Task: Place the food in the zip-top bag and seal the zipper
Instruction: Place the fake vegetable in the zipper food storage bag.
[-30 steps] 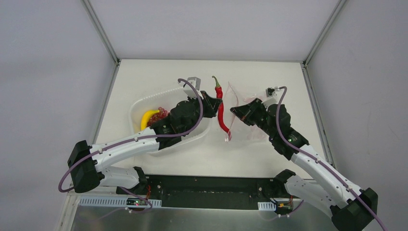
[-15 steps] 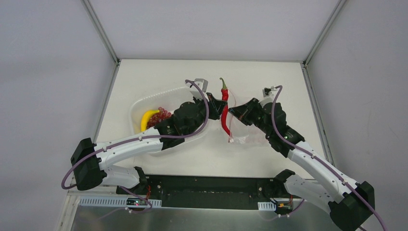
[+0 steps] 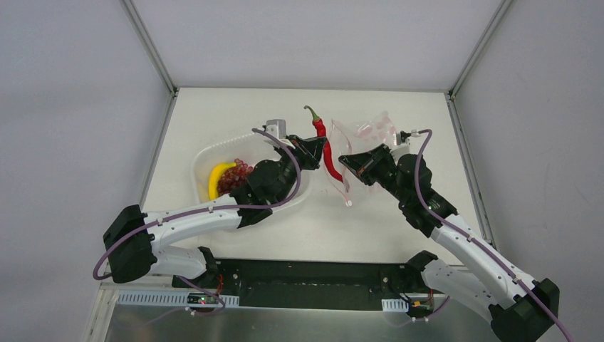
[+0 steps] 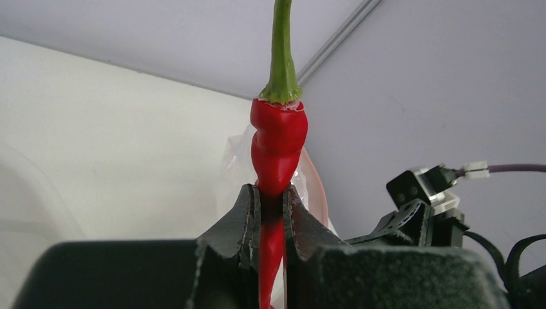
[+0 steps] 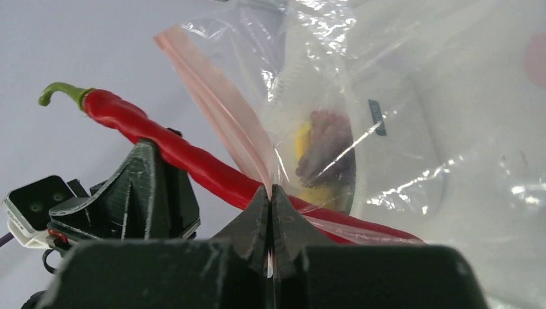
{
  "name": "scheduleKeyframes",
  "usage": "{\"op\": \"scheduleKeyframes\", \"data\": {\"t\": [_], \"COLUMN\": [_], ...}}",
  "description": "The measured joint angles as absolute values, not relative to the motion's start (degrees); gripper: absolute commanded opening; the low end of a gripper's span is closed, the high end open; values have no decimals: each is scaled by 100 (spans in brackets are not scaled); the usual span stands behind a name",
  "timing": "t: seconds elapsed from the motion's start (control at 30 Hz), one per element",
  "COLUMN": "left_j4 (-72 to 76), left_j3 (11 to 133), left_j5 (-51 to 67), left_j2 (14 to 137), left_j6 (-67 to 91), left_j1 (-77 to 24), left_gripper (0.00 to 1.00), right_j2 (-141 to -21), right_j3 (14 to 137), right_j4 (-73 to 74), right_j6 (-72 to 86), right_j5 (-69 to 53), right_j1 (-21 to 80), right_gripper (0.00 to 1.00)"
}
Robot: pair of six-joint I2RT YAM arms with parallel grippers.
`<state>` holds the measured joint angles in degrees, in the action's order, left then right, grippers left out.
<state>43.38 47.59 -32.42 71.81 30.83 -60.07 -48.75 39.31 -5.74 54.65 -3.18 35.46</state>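
My left gripper (image 3: 313,147) is shut on the red chili (image 3: 324,144), held mid-length off the table with the green stem up and back. The wrist view shows the chili (image 4: 277,138) pinched in my left gripper (image 4: 272,193). My right gripper (image 3: 346,163) is shut on the pink-red zipper (image 3: 345,187) of the clear zip-top bag (image 3: 370,132), which hangs lifted. In the right wrist view the gripper (image 5: 270,192) clamps the zipper strip (image 5: 219,106), and the chili (image 5: 161,145) runs behind the bag's (image 5: 399,96) mouth edge. The yellow banana (image 3: 217,178) and grape bunch (image 3: 236,173) lie in the tub.
A white translucent tub (image 3: 203,153) sits left of centre, partly under my left arm. Metal frame posts stand at the table's back corners. A dark red and yellow blur (image 5: 325,148) shows through the bag; I cannot tell if it is inside or behind.
The bag has been raised and swung toward the back, its mouth now standing open beside the chili. My left gripper with the chili shifted slightly left and tilted the stem leftward.
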Motion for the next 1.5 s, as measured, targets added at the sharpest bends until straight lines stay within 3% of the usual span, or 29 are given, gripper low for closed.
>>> {"op": "scheduleKeyframes", "data": {"t": [0.47,1.13,1.27,1.37,1.5], "left_j4": [4670,2580,2270,2211,2025], "left_j3": [4689,5063,5433,5461,5461], "left_j5": [-3308,-2574,-2292,-2154,-2099], "left_j2": [6716,6842,6969,7013,7078], "left_j6": [3063,3087,3059,3046,3037], "left_j1": [-6005,-6005,-6005,-6003,-6003], "left_gripper": [0,5,21,42,58], "right_j2": [-5089,-5240,-5240,-5240,-5236], "right_j3": [4095,4125,4125,4169,4261], "right_j4": [-646,-768,-768,-738,-727], "right_j6": [6132,6086,6010,5937,5867], "right_j5": [-255,-373,-336,-336,-342], "right_j1": [3544,3507,3505,3496,3492], "right_gripper": [0,0,0,0,0]}}
